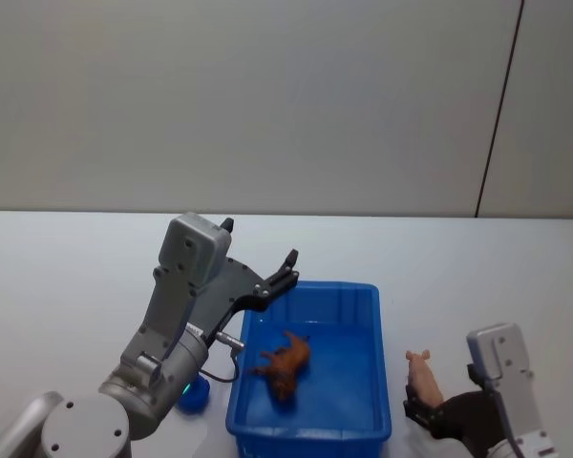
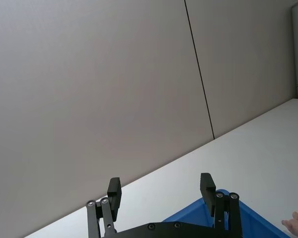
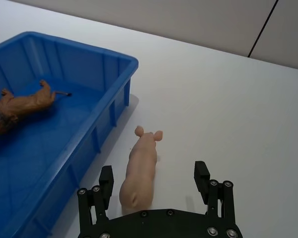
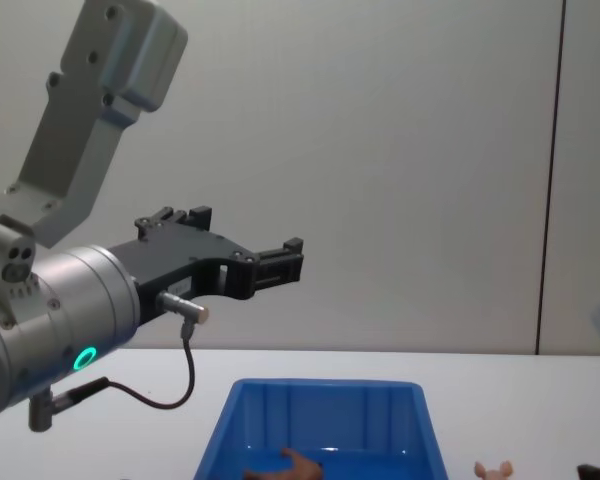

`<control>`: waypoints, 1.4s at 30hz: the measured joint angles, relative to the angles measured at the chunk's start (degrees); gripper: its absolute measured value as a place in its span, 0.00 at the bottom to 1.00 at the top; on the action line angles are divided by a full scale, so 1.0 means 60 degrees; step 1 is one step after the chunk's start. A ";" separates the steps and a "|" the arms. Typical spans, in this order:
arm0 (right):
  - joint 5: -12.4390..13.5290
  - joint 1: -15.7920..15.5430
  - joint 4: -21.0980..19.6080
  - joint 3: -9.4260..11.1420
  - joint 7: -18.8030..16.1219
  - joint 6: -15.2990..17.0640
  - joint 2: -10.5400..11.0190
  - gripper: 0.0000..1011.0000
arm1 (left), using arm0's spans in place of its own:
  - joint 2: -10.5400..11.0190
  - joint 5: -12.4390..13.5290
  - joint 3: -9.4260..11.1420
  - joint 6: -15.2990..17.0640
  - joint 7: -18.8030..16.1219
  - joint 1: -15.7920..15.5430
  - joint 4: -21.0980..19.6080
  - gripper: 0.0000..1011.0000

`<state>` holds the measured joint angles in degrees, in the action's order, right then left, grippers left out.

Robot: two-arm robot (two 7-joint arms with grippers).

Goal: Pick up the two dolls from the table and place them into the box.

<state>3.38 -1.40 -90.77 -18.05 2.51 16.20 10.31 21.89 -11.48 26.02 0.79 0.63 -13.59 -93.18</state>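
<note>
Bracketing the pink pig on the table beside the blue bin, my right gripper spreads wide. The brown lion lies inside. My left gripper gapes, raised above.

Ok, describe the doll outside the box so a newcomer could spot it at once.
Find the bright blue box on the white table, the open left gripper raised near its left rim. Just off its right wall lies a small pale pink doll with pointed ears, the open right gripper at its rear. The other doll is reddish-brown and lies inside the box.
</note>
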 joint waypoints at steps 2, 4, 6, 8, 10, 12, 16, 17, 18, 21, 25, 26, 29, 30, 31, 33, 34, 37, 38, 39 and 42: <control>-0.0062 0.0033 0.0119 -0.0025 -0.0023 -0.0038 -0.0046 0.99 | 0.0000 0.0000 0.0000 0.0000 0.0000 0.0000 0.0000 0.99; -0.0113 0.0068 0.0235 -0.0047 -0.0037 -0.0056 -0.0094 0.94 | 0.0000 0.0000 0.0000 0.0000 -0.0001 0.0000 0.0000 0.99; -0.0139 0.0090 0.0300 -0.0057 -0.0043 -0.0062 -0.0125 0.91 | 0.0000 0.0000 0.0000 0.0000 -0.0001 0.0000 0.0000 0.99; -0.0176 0.0122 0.0403 -0.0072 -0.0043 -0.0063 -0.0172 0.85 | 0.0000 0.0000 0.0000 0.0000 0.0000 0.0000 0.0000 0.99; -0.0197 0.0142 0.0464 -0.0082 -0.0037 -0.0062 -0.0200 0.80 | 0.0000 0.0000 0.0000 0.0000 -0.0001 0.0000 0.0000 0.99; -0.0229 0.0171 0.0547 -0.0096 -0.0014 -0.0054 -0.0246 0.75 | 0.0000 0.0000 -0.0001 0.0000 -0.0001 0.0000 0.0000 0.99; -0.0274 0.0212 0.0654 -0.0109 0.0035 -0.0037 -0.0306 0.61 | 0.0000 0.0000 0.0000 0.0000 -0.0001 0.0000 0.0000 0.99; -0.0288 0.0222 0.0695 -0.0112 0.0051 -0.0035 -0.0326 0.61 | 0.0000 0.0000 0.0001 0.0000 0.0000 0.0000 0.0000 0.99; -0.0297 0.0228 0.0711 -0.0113 0.0061 -0.0034 -0.0334 0.55 | 0.0000 0.0000 0.0000 0.0000 0.0000 0.0000 0.0000 0.99; -0.0318 0.0243 0.0761 -0.0114 0.0086 -0.0033 -0.0365 0.47 | 0.0000 0.0000 0.0000 0.0000 0.0000 0.0000 0.0000 0.99; -0.0333 0.0249 0.0787 -0.0113 0.0111 -0.0040 -0.0389 0.39 | 0.0000 0.0000 0.0000 0.0000 0.0000 0.0000 0.0000 0.99; -0.0335 0.0249 0.0788 -0.0111 0.0115 -0.0044 -0.0394 0.39 | 0.0000 0.0000 0.0000 0.0000 0.0000 0.0000 0.0000 0.99; -0.0357 0.0242 0.0762 -0.0101 0.0130 -0.0096 -0.0402 0.39 | 0.0000 0.0000 0.0000 0.0000 0.0000 0.0000 0.0000 0.99; -0.0366 0.0237 0.0743 -0.0100 0.0132 -0.0115 -0.0403 0.39 | 0.0000 0.0000 0.0000 0.0000 0.0000 0.0000 0.0000 0.99; -0.0376 0.0234 0.0720 -0.0098 0.0132 -0.0133 -0.0403 0.39 | 0.0000 0.0000 0.0000 0.0000 0.0000 0.0000 0.0000 0.99; -0.0405 0.0225 0.0670 -0.0095 0.0133 -0.0192 -0.0403 0.39 | 0.0000 0.0000 0.0000 0.0000 0.0000 0.0000 0.0000 0.99; -0.0424 0.0211 0.0597 -0.0092 0.0133 -0.0247 -0.0401 0.39 | 0.0001 0.0000 0.0000 0.0000 0.0000 0.0000 0.0000 0.99; -0.0468 0.0198 0.0478 -0.0087 0.0128 -0.0352 -0.0396 0.39 | 0.0000 0.0000 0.0000 0.0000 0.0000 0.0000 0.0000 0.99; -0.0492 0.0190 0.0392 -0.0084 0.0105 -0.0423 -0.0393 0.39 | 0.0000 0.0000 0.0000 0.0000 0.0000 0.0000 0.0000 0.99; -0.0500 0.0188 0.0343 -0.0083 0.0088 -0.0457 -0.0391 0.39 | 0.0000 0.0000 0.0000 0.0000 0.0000 0.0000 0.0000 0.99; -0.0537 0.0188 0.0152 -0.0076 -0.0042 -0.0616 -0.0382 0.39 | 0.0000 0.0000 0.0000 0.0000 -0.0001 0.0000 0.0000 0.99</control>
<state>0.15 -0.28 -89.86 -18.51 2.26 12.50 8.02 21.89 -11.48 26.02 0.79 0.63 -13.59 -93.18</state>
